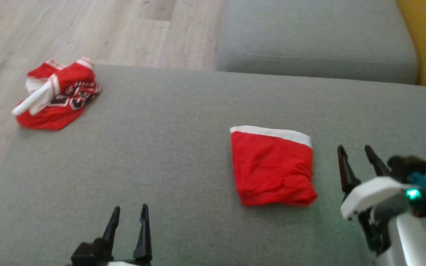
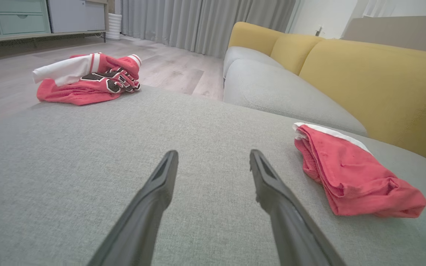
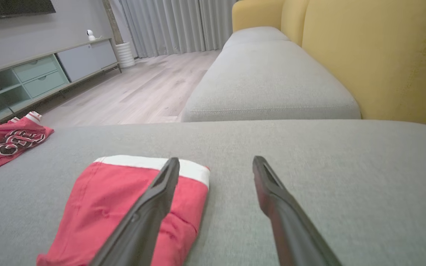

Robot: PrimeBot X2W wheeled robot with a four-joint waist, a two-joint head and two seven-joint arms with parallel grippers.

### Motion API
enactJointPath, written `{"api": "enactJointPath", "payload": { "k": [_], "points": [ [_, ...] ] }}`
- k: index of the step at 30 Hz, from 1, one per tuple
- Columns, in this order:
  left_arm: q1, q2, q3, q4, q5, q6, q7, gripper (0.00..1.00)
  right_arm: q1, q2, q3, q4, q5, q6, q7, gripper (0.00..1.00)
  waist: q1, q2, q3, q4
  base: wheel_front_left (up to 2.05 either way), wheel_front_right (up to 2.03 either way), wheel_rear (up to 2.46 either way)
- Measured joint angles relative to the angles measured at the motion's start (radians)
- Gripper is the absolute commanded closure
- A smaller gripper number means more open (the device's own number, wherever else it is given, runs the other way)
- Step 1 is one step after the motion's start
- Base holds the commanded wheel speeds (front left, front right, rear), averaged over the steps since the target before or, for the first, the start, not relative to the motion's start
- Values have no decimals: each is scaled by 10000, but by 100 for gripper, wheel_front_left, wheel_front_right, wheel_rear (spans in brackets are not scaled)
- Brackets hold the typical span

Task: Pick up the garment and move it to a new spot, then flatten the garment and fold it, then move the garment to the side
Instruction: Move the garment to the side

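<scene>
A folded red garment (image 1: 272, 166) lies flat on a wide grey sofa cushion (image 1: 161, 147), right of the cushion's middle. It is a neat, roughly square packet of plain red cloth with a white band (image 1: 272, 132) along its far edge. Its near edge is slightly rumpled.

The right claw (image 1: 354, 148) sits just to the right of the garment, apart from it. Its two dark fingers are spread and grasp nothing. In the right wrist view the garment (image 3: 98, 195) lies partly behind that claw's (image 3: 216, 159) left finger, and bare cushion shows between the fingertips.

The left claw (image 1: 130, 208) is well to the left of the garment and nearer the robot, over bare cushion. It is likewise released and empty. From the left wrist the garment (image 2: 353, 173) appears off to the right of the spread fingers (image 2: 213, 153), and its stacked folded layers show at the edge.

At the cushion's far left corner, well apart from the garment, a second red and white jersey (image 1: 57, 96) lies crumpled in a heap. It bears black lettering outlined in white (image 2: 109, 79), too bunched up to read.

Beyond the cushion are a second grey seat (image 1: 309, 37), yellow backrests (image 2: 375, 85) and a pale wood floor (image 1: 87, 29). Grey curtains (image 2: 198, 22) and a low cabinet with pale green drawers (image 3: 43, 70) stand farther off.
</scene>
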Motion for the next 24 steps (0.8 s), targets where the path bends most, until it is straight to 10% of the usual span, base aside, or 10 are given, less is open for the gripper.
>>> {"api": "enactJointPath", "payload": {
  "k": [17, 19, 22, 24],
  "points": [
    [-535, -372, -201, 4, 163, -50, -2, 0, -2152, -2, -1055, 3779, -654, 0, 1409, 0, 2, 0, 1358, 1736, 0, 0, 0],
    [-602, -412, -153, 4, 163, -79, -4, 0, -2282, -2, -1026, 4017, -598, 0, 1406, 52, 2, 0, 1522, 1798, 0, 0, 0],
    [-602, -428, -42, 10, 247, -86, -6, 0, -2563, -15, -899, 4195, -504, 0, 1375, 100, 2, 0, 1668, 1741, 0, 0, 0],
    [-607, -430, 10, 8, 267, -86, -6, 0, -2699, -10, -719, 4257, -504, 0, 1181, 100, 0, 0, 1715, 1599, 0, 0, 0]
  ]
}}
